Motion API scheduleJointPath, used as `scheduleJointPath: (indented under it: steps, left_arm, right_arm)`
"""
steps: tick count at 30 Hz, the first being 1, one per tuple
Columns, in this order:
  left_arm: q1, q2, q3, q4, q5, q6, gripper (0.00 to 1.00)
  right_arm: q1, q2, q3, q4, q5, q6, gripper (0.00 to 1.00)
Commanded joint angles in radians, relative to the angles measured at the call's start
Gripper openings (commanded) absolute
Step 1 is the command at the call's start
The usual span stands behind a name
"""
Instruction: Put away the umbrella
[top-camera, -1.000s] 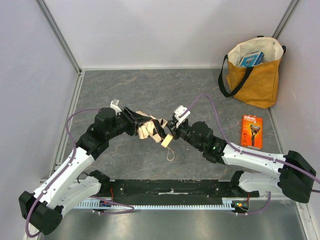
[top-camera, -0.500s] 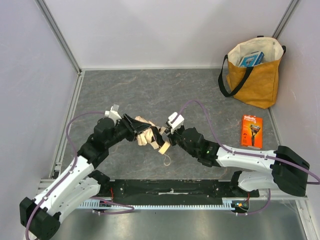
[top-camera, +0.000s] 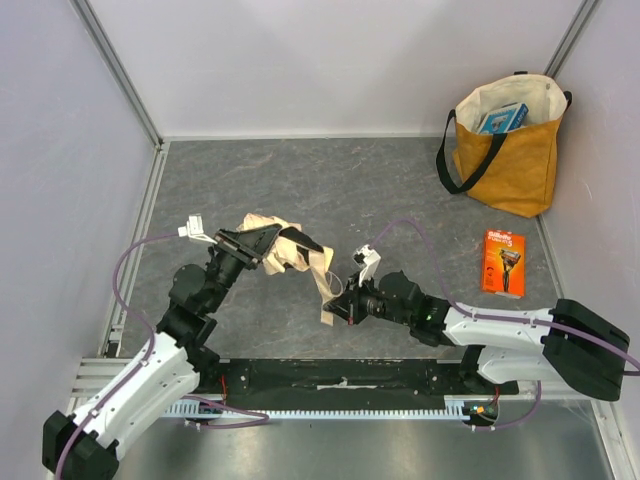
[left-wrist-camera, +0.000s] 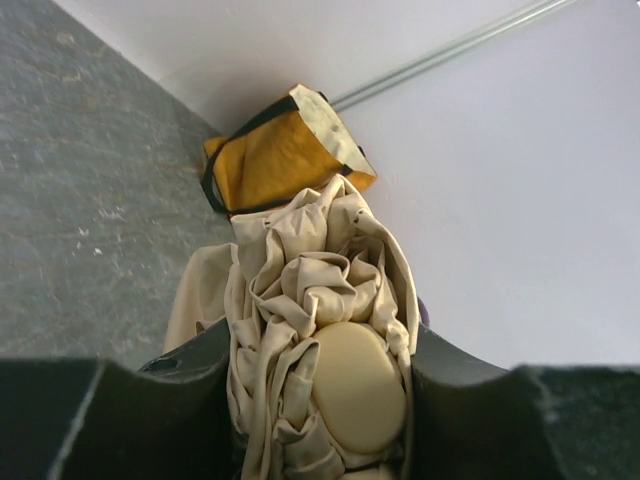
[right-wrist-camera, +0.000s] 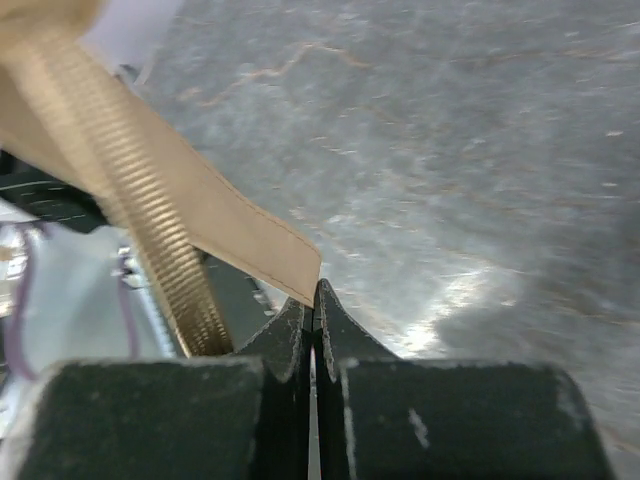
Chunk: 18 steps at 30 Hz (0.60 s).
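Far and left side open; right side and near middle blocked.
The surface (top-camera: 300, 170) lies bare across its far middle and left. The tote bag (top-camera: 510, 150) fills the far right corner, with a razor pack (top-camera: 503, 263) lying near it. The umbrella (top-camera: 290, 250), strung between the left tool (top-camera: 262, 238) and right tool (top-camera: 337, 312), bars the near middle.

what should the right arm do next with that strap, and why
Probably carry the strap around the umbrella to bind it. The right fingers are shut on the strap's end, which is stretched toward the near edge. The left fingers grip the bunched fabric, which looks loose and not yet wrapped.
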Motion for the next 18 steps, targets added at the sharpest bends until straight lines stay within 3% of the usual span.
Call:
scheduleJointPath:
  steps: [1, 5, 8, 12, 18]
  left_arm:
    - [-0.002, 0.073, 0.105, 0.235, -0.092, 0.118, 0.02]
    - [-0.002, 0.100, 0.142, 0.182, -0.109, 0.278, 0.02]
    - [-0.004, 0.111, 0.106, 0.206, -0.028, 0.347, 0.02]
    - [-0.002, 0.068, -0.044, 0.333, 0.064, 0.375, 0.02]
    - [-0.002, 0.013, -0.209, 0.458, 0.072, 0.413, 0.02]
  right_arm:
    - [0.022, -0.029, -0.007, 0.228, -0.228, 0.205, 0.00]
    - [0.073, -0.047, 0.057, 0.314, -0.309, 0.261, 0.00]
    - [0.077, -0.105, 0.155, 0.270, -0.288, 0.277, 0.00]
    - [-0.005, -0.142, 0.459, -0.192, -0.222, 0.165, 0.00]
    - [-0.166, 0.023, 0.859, -0.368, -0.435, 0.177, 0.00]
